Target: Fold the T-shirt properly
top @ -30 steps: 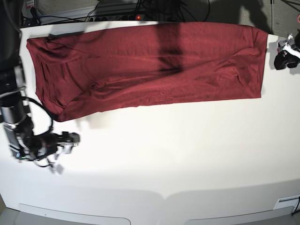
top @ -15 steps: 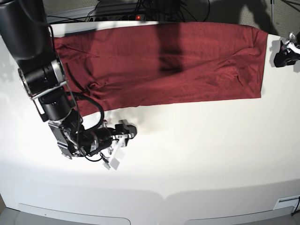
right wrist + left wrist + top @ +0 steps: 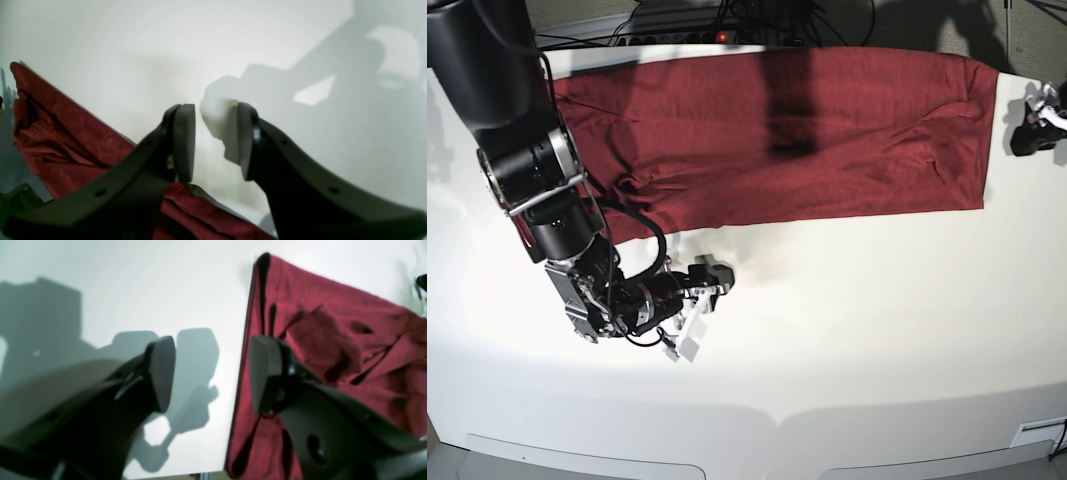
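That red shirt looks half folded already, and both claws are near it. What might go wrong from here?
1. The T-shirt is bunched and wrinkled at its end near the right gripper; folding over that could lock in creases.
2. The left gripper, jaws open, is still well above the table, just beside the shirt's side edge; a shallow pinch may catch only one layer, or slip off the thin fabric.
3. The right gripper, open over bare table, could drag the near edge if it slides in low.
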`<state>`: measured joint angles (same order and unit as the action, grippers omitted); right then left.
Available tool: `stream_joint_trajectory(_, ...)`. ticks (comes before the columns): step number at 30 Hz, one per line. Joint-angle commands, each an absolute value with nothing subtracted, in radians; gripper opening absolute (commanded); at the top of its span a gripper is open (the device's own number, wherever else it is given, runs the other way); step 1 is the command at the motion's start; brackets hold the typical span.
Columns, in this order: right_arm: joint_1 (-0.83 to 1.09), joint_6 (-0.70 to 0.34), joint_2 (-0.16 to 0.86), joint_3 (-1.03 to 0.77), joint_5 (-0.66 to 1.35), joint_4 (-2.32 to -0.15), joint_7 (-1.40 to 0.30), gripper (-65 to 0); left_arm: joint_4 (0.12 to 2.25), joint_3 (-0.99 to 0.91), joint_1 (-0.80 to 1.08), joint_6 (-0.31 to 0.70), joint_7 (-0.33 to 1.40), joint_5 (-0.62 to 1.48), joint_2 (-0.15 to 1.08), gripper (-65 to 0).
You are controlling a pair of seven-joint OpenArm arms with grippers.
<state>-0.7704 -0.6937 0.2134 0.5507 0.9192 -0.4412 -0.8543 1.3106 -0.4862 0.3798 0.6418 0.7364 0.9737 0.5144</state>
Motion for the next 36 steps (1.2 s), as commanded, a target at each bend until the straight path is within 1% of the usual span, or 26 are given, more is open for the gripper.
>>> stream_joint_trajectory(1, -0.805, -0.698, 0.216, 0.547, 0.927, -0.451, -0.862, -43.6, 1.322, -0.469, 0.377, 0.688, 0.735, 0.987, 0.528, -31.1)
stream_joint_trajectory(6, -0.806, -0.698, 0.216, 0.547, 0.927, -0.451, -0.866, -43.6, 1.322, -0.373, 0.376, 0.698, 0.741, 0.949, 0.528, -31.1)
stream_joint_trajectory(12, -0.805, -0.698, 0.216, 0.547, 0.927, -0.451, -0.873, -43.6, 1.319, -0.352, 0.382, 0.698, 0.744, 0.837, 0.527, -31.1)
stream_joint_trajectory(14, -0.805, -0.698, 0.216, 0.547, 0.927, -0.451, -0.875, -43.6, 1.309, -0.352, 0.382, 0.698, 0.744, 0.849, 0.527, -31.1)
stream_joint_trajectory(19, -0.806, -0.698, 0.216, 0.547, 0.927, -0.451, -0.876, -43.6, 1.251, -0.345, 0.379, 0.698, 0.748, 0.977, 0.514, -31.1)
stream_joint_trajectory(29, -0.805, -0.698, 0.216, 0.547, 0.927, -0.451, -0.876, -43.6, 1.238, -0.345, 0.377, 0.698, 0.780, 0.978, 0.400, -31.4)
stream_joint_trajectory(32, -0.806, -0.698, 0.216, 0.547, 0.927, -0.451, -0.876, -43.6, 1.238, -0.345, 0.377, 0.698, 0.790, 0.978, 0.377, -33.1)
stream_joint_trajectory(36, -0.805, -0.698, 0.216, 0.547, 0.927, -0.451, -0.876, -43.6, 1.238, -0.345, 0.377, 0.698, 0.789, 0.978, 0.360, -33.1)
